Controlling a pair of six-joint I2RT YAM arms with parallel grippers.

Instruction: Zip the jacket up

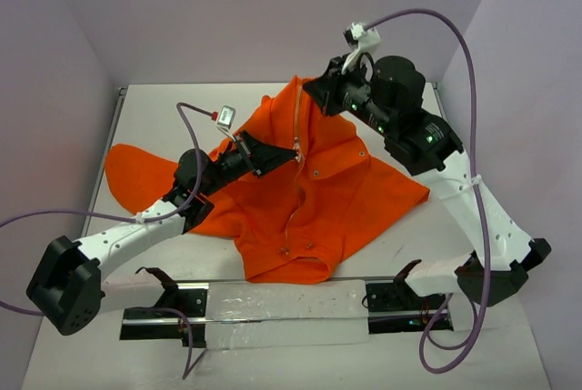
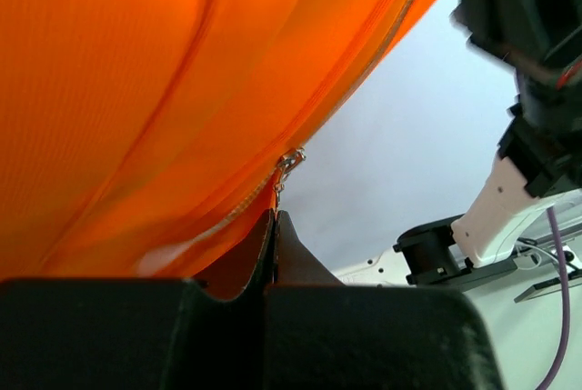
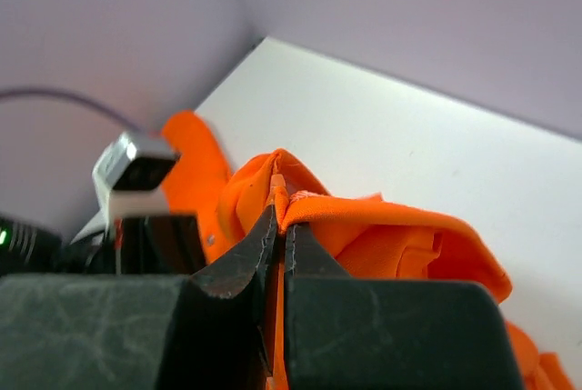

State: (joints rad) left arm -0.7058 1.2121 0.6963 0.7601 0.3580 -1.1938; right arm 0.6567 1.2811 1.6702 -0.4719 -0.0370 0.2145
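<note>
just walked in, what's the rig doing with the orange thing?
Both arms are working on the jacket, which lies spread on the table with its upper part lifted. The right end effector is shut on the fabric at the top edge and holds it up. The left end effector is shut on the pull tab of the zipper slider, roughly midway up the front.
</note>
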